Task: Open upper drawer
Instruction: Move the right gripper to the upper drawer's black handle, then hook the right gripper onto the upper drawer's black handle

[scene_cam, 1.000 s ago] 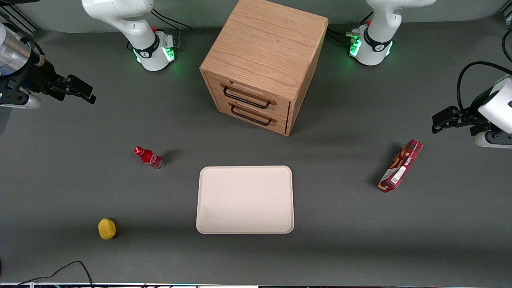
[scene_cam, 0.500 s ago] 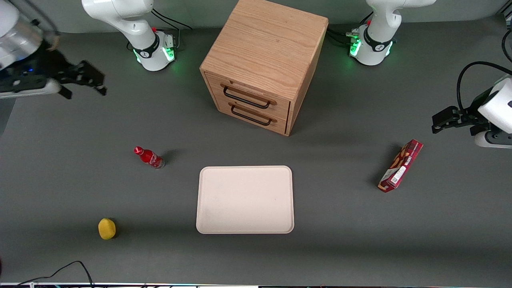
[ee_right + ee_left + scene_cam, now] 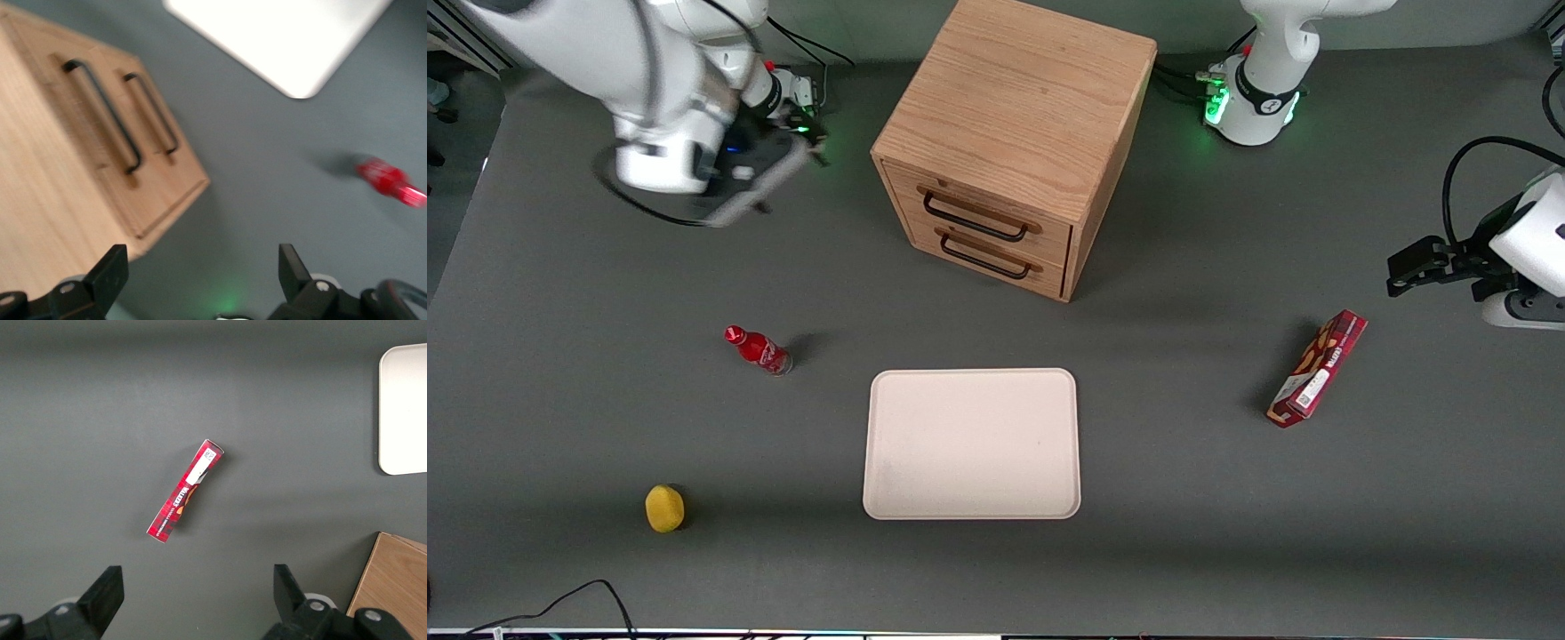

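Observation:
The oak cabinet (image 3: 1014, 98) stands at the back middle of the table. Its upper drawer (image 3: 996, 212) is closed and carries a thin black bar handle (image 3: 974, 220), with the matching lower drawer (image 3: 987, 258) beneath it. My right gripper (image 3: 783, 173) hangs in the air beside the cabinet, toward the working arm's end, well apart from the handles. In the right wrist view the gripper (image 3: 203, 273) is open and empty, and the upper drawer's handle (image 3: 103, 117) and the lower drawer's handle (image 3: 153, 113) both show.
A white tray (image 3: 971, 443) lies nearer the front camera than the cabinet. A red bottle (image 3: 758, 349) and a yellow fruit (image 3: 664, 508) sit toward the working arm's end. A red box (image 3: 1318, 368) lies toward the parked arm's end.
My right arm has swung from the table's edge at the working arm's end in toward the cabinet, and the gripper now hangs close beside it. Nothing on the table has moved.

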Tool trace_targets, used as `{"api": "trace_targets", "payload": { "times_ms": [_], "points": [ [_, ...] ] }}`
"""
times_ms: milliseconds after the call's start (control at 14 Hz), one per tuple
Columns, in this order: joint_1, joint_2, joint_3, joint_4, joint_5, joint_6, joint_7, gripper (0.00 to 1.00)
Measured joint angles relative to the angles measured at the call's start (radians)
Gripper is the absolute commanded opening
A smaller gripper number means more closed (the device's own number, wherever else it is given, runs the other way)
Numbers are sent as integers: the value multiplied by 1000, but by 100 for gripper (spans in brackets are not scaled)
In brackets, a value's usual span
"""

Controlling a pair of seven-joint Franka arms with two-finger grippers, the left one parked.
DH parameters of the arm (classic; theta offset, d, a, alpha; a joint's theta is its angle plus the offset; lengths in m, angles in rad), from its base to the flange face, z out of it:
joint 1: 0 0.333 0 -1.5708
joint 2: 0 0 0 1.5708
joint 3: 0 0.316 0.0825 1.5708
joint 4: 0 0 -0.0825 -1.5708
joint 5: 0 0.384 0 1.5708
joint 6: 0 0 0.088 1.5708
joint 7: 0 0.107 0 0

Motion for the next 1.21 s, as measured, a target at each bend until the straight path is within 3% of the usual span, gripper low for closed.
{"api": "trace_targets", "payload": {
  "times_ms": [429,786,1214],
  "points": [
    [3,227,179,18,18,166,-16,100],
    [24,362,197,23,-32,304,-32,100],
    [50,404,216,27,-72,329,-32,100]
  ]
}}
